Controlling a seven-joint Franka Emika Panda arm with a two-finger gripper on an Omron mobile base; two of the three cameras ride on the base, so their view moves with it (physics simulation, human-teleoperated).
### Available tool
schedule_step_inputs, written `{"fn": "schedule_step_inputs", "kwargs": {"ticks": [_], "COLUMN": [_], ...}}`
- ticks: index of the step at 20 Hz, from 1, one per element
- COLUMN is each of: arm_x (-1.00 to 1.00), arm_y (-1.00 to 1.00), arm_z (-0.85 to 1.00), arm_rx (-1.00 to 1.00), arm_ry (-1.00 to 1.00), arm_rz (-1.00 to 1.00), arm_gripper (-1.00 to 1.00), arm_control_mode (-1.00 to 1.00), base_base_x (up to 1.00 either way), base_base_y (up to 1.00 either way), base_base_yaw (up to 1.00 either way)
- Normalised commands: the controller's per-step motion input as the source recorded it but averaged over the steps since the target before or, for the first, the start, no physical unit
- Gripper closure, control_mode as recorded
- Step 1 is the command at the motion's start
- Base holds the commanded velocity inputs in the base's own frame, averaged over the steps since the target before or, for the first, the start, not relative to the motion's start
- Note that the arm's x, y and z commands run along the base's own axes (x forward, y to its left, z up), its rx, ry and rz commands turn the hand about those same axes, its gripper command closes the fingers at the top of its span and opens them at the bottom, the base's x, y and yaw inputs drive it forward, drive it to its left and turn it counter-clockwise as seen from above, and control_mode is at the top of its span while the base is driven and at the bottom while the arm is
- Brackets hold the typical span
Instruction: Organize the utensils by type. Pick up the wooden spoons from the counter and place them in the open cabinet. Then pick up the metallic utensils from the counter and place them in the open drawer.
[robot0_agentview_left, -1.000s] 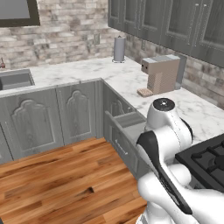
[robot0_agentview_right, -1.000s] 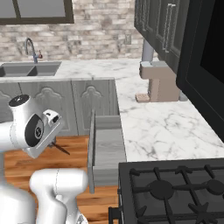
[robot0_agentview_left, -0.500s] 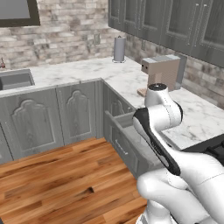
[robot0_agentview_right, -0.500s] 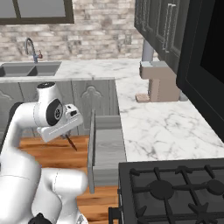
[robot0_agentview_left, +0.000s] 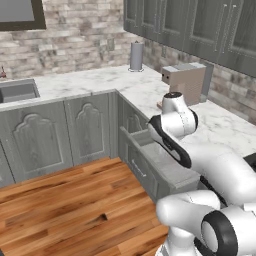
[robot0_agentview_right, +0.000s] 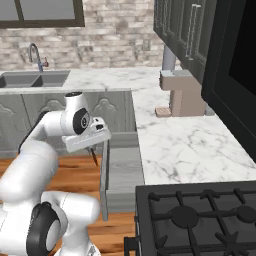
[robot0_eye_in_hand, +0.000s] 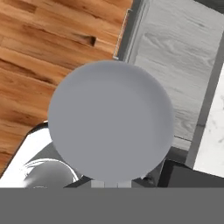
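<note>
My gripper (robot0_agentview_right: 92, 149) is shut on a metallic spoon, one of the metallic utensils. Its dark slim handle (robot0_agentview_right: 94, 158) hangs below the hand, just left of the open drawer's front. In the hand view the spoon's round grey bowl (robot0_eye_in_hand: 111, 120) sits close to the camera and hides the fingertips. The open drawer (robot0_agentview_right: 123, 169) (robot0_agentview_left: 161, 156) (robot0_eye_in_hand: 177, 76) is pulled out from under the marble counter (robot0_agentview_right: 175, 135), and its grey inside looks bare. The hand is above the floor beside the drawer's front edge. The wooden spoons are out of view.
A beige box-shaped appliance (robot0_agentview_right: 185, 92) (robot0_agentview_left: 186, 82) and a paper towel roll (robot0_agentview_left: 136, 56) stand on the counter. A black stove top (robot0_agentview_right: 200, 215) lies in front, a black oven (robot0_agentview_right: 235, 65) to the right, a sink (robot0_agentview_right: 30, 79) to the far left. Wooden floor (robot0_agentview_left: 65, 200) lies left of the drawer.
The arm has swung the hand and spoon from the left, over the floor, rightward and up to the drawer's front. The jaws have stayed shut.
</note>
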Motion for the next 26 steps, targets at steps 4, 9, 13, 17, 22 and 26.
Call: {"fn": "schedule_step_inputs", "kwargs": {"ticks": [4,9,13,17,22,26], "arm_x": [0.6,0.67,0.54,0.5,0.35,0.27], "arm_y": [-0.25,-0.22,-0.1,-0.03,-0.01,0.0], "arm_z": [-0.46,-0.41,-0.48,-0.44,-0.4,-0.39], "arm_rx": [0.0,0.0,0.0,0.0,0.0,0.0], "arm_ry": [0.0,0.07,0.09,0.18,0.14,0.02], "arm_rz": [-0.22,-0.14,-0.05,-0.01,0.0,-0.01], "arm_gripper": [1.0,1.0,1.0,1.0,1.0,1.0], "arm_control_mode": [-1.0,-1.0,-1.0,-1.0,-1.0,-1.0], "base_base_x": [0.0,0.0,0.0,0.0,0.0,0.0], "base_base_y": [0.0,0.0,0.0,0.0,0.0,0.0], "base_base_yaw": [0.0,0.0,0.0,0.0,0.0,0.0]}}
